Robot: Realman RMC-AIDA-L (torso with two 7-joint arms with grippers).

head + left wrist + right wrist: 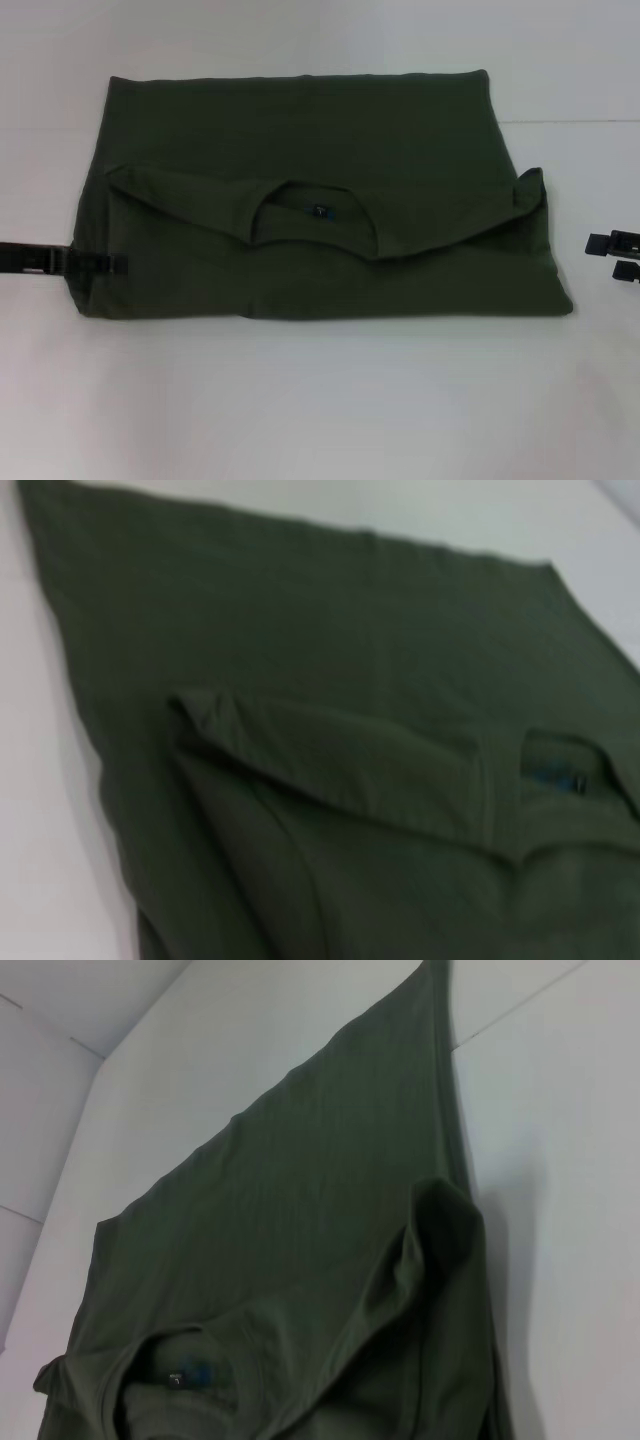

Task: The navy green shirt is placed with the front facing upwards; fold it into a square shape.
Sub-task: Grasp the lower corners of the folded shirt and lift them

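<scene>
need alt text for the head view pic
A dark green shirt lies partly folded on a white table, collar facing up. The left claw touches its left edge; the right claw sits apart on the right.

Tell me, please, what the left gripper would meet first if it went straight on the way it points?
Probably the navy green shirt: the left gripper points inward at its left edge, already about touching it; height is unclear.

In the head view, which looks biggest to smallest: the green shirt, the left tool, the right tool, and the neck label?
1. The navy green shirt, by far.
2. The left tool at the shirt's left edge, partly cut off by the frame.
3. The right tool, off the shirt's right edge, also cut off, so unsure against the left.
4. The neck label.
</scene>
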